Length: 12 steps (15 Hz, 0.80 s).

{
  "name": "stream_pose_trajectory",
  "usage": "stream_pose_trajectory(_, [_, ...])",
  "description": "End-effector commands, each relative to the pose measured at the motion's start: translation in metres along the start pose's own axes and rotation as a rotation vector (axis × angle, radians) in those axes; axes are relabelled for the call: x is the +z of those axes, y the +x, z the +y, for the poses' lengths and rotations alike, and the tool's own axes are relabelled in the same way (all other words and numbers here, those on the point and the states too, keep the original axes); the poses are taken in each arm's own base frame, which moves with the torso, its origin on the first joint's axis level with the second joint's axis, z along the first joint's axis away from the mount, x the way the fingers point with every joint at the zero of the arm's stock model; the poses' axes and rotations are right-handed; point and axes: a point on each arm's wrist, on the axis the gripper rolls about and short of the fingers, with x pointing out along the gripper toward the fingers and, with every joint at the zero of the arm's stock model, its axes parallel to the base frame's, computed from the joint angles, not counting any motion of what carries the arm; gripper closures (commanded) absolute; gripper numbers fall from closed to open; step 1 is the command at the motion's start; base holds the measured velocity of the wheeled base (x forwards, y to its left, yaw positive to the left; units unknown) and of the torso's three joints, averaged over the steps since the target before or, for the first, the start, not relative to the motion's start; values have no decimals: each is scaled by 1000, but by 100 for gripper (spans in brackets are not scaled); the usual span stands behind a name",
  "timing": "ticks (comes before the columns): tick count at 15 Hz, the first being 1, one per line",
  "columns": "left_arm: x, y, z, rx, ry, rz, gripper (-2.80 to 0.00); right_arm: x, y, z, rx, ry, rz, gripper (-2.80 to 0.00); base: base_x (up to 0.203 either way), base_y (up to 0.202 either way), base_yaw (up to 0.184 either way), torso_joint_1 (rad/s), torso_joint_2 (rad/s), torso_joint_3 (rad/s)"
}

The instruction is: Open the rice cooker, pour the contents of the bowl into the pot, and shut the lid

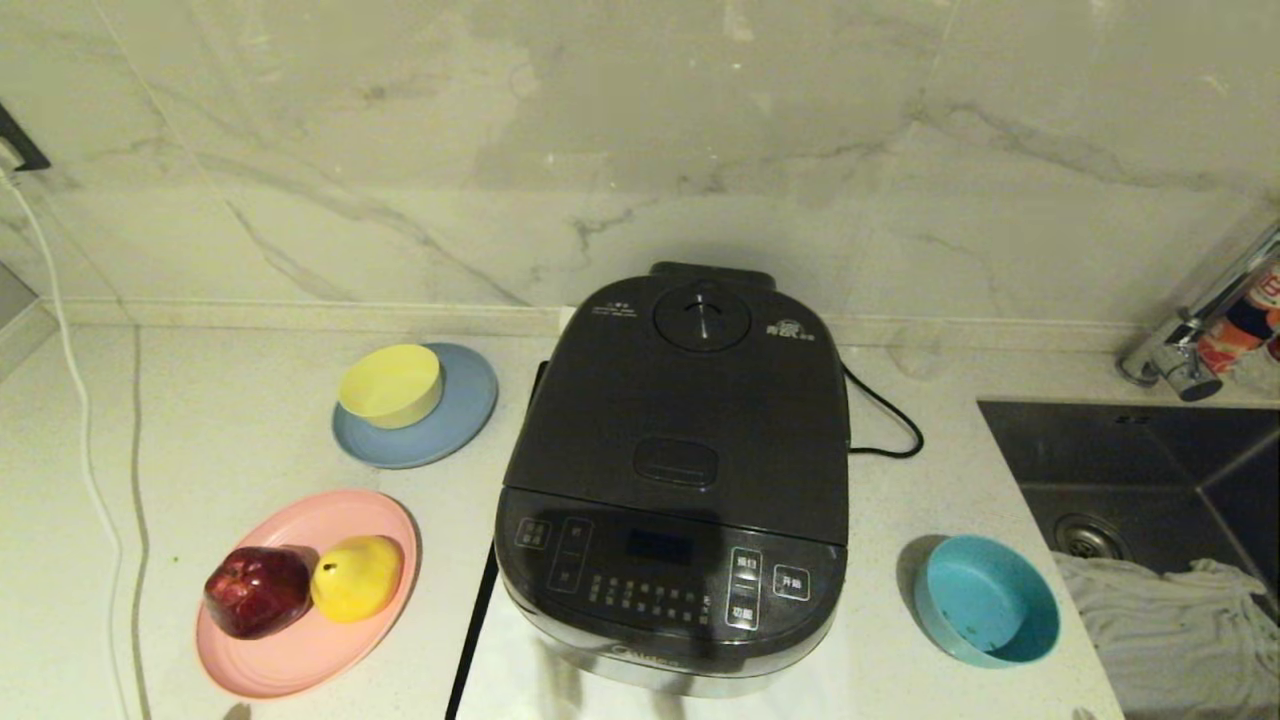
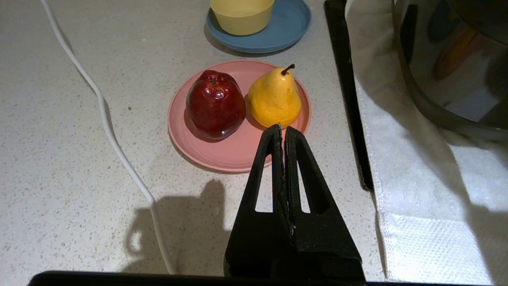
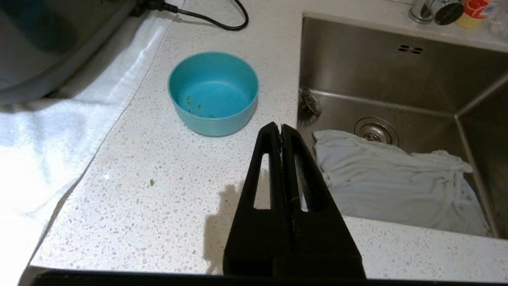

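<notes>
The dark rice cooker (image 1: 675,480) stands at the counter's middle on a white cloth, its lid (image 1: 690,410) down flat, so the pot is hidden. The teal bowl (image 1: 985,600) (image 3: 213,91) sits upright on the counter right of the cooker, holding only a few green bits (image 3: 194,107); one green bit (image 3: 151,182) lies on the counter. My right gripper (image 3: 281,126) is shut and empty, held back from the bowl above the counter's front edge. My left gripper (image 2: 282,128) is shut and empty, near the pink plate. Neither gripper shows in the head view.
A pink plate (image 1: 300,655) with a red apple (image 1: 258,590) and a yellow pear (image 1: 358,575) lies front left. A yellow bowl (image 1: 390,385) sits on a grey-blue plate (image 1: 455,420) behind it. A sink (image 1: 1150,470) with a rag (image 3: 393,182) is at right. A white cable (image 2: 111,131) runs along the left.
</notes>
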Motion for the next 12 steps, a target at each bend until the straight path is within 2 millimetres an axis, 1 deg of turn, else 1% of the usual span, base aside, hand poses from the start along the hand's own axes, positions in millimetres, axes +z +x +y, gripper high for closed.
stream_pose_trajectory(1, [-3,1,0,-1,-1,7,0,-2,1,0,2,-1,4,0,0,0,0,0,0,0])
stream_pose_trajectory(12, [-3,1,0,-1,-1,7,0,-1,1,0,4,4,3,0,0,0,0,0,0,0])
